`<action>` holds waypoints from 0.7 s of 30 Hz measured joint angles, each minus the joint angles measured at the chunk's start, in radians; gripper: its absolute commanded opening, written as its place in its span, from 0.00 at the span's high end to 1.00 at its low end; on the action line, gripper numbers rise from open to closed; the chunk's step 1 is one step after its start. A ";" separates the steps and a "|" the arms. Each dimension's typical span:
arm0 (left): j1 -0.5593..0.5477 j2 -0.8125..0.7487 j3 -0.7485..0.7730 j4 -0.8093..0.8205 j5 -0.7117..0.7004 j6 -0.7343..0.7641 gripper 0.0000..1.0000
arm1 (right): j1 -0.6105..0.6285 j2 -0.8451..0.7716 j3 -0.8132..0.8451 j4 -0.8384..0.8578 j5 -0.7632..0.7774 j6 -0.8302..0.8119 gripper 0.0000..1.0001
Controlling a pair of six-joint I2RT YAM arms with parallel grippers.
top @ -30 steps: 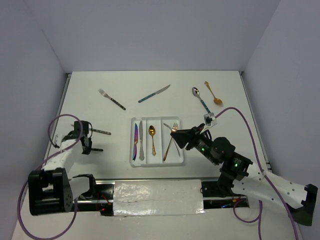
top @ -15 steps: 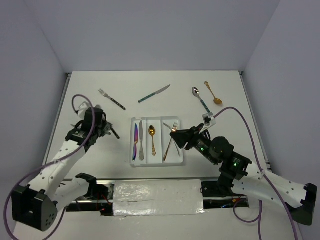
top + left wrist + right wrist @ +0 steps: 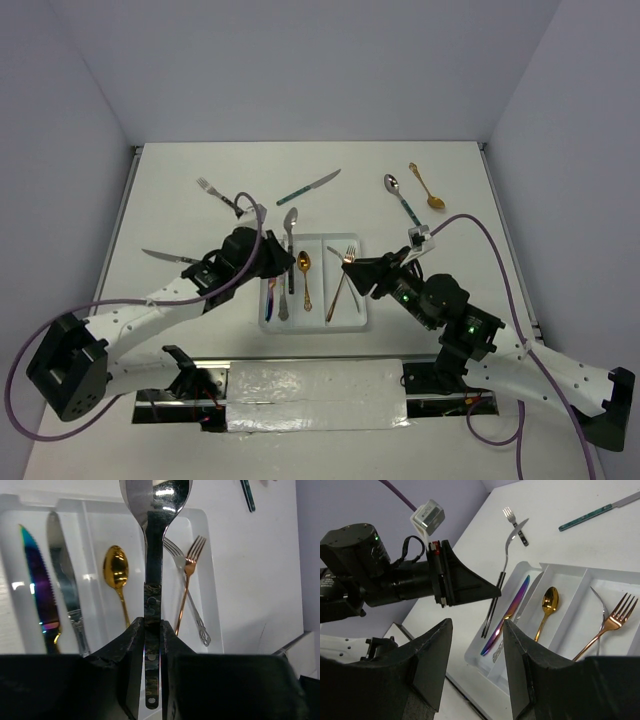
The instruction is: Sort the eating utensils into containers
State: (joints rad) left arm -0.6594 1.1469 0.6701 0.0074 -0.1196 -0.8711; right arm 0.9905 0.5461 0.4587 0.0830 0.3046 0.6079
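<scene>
My left gripper (image 3: 283,262) is shut on the dark handle of a silver spoon (image 3: 290,225) and holds it above the left part of the white tray (image 3: 318,322). In the left wrist view the fingers (image 3: 131,640) clamp the spoon (image 3: 154,540) over the tray's compartments. The tray holds an iridescent knife (image 3: 37,585) and a silver knife (image 3: 64,590) on the left, a gold spoon (image 3: 116,575) in the middle, and a copper fork (image 3: 187,580) crossed with a silver fork on the right. My right gripper (image 3: 362,274) is open and empty at the tray's right edge.
Loose on the table are a black-handled fork (image 3: 222,198), a teal-handled knife (image 3: 308,187), a teal-handled silver spoon (image 3: 400,197), a gold spoon (image 3: 427,187) and a silver utensil (image 3: 168,257) at the left. Walls enclose the table on three sides.
My left arm has swung from the table's left side to over the tray, carrying the spoon. The right arm has not moved.
</scene>
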 measured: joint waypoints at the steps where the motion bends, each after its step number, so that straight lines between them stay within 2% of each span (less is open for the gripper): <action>1: -0.020 0.013 -0.005 0.025 0.002 0.001 1.00 | 0.000 0.000 0.000 0.000 0.002 0.000 0.48; 9: -0.079 0.161 -0.100 0.255 0.075 -0.027 1.00 | 0.000 0.003 0.000 0.000 0.005 -0.001 0.48; 12: -0.089 0.209 -0.104 0.262 0.072 -0.045 1.00 | 0.000 0.004 0.000 0.000 0.005 -0.001 0.48; 21: -0.126 0.219 -0.103 0.278 0.045 -0.079 1.00 | 0.000 0.004 0.000 0.000 0.005 -0.003 0.48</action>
State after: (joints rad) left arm -0.7849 1.3655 0.5667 0.2852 -0.0746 -0.9497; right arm 0.9905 0.5503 0.4587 0.0830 0.3099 0.6048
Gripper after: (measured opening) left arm 0.265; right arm 0.525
